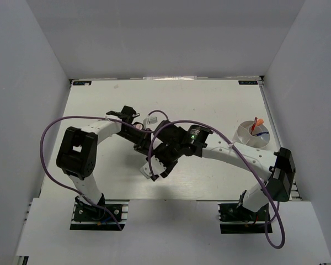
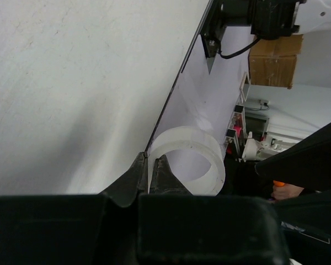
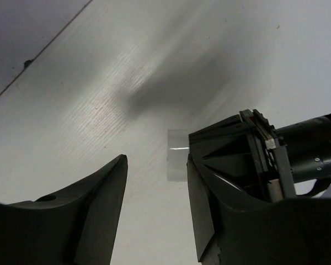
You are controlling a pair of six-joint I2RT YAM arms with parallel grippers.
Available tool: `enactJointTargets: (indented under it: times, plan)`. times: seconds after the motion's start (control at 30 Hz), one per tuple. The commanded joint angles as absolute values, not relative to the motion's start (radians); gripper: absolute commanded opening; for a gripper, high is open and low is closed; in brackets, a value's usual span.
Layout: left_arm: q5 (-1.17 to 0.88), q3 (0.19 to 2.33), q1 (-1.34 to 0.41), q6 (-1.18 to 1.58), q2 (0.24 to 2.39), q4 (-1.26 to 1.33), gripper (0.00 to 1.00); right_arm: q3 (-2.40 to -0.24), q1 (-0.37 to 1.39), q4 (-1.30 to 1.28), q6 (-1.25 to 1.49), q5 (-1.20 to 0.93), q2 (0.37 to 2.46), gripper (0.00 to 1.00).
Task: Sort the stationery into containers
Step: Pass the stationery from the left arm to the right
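The left tool (image 2: 151,165) pinches the tape ring (image 2: 183,139) by its wall above the table (image 1: 209,105) (near its middle). The right tool (image 3: 156,171) stands open, the ring between its fingers. The bowl (image 1: 241,132) lies well apart.

A robotics lab test cell is being shown: a white table (image 1: 209,105) is being boxed in by plain white panel walls (image 1: 27,83), the left arm (image 1: 77,152) and right arm (image 1: 248,159) are being held on bolted base plates (image 1: 94,212), and a cardboard box (image 2: 275,61) is being stored beyond.
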State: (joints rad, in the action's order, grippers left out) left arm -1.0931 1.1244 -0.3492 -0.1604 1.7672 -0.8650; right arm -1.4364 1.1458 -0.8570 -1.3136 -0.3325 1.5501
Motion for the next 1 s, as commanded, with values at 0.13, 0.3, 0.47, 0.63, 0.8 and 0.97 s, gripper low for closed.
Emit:
enactJointTargets:
  times: [0.13,0.3,0.47,0.63,0.8,0.97]
  plan:
    - [-1.055,1.101,-0.387,-0.186,1.69,-0.87,0.0,-1.405,1.15,-0.735,-1.27,-0.273,1.549,0.58]
    - [-1.078,1.12,-0.396,-0.184,1.704,-0.879,0.0,-1.39,1.15,-0.75,-1.278,-0.258,1.568,0.55]
    - [-1.115,1.135,-0.396,-0.184,1.72,-0.884,0.0,-1.351,1.152,-0.733,-1.278,-0.241,1.569,0.54]
    - [-1.121,1.129,-0.396,-0.184,1.706,-0.884,0.0,-1.341,1.149,-0.703,-1.252,-0.227,1.586,0.54]
    - [-1.117,1.112,-0.396,-0.184,1.687,-0.88,0.0,-1.341,1.147,-0.686,-1.239,-0.222,1.598,0.49]
    - [-1.115,1.108,-0.396,-0.183,1.68,-0.879,0.0,-1.358,1.149,-0.686,-1.227,-0.222,1.606,0.3]
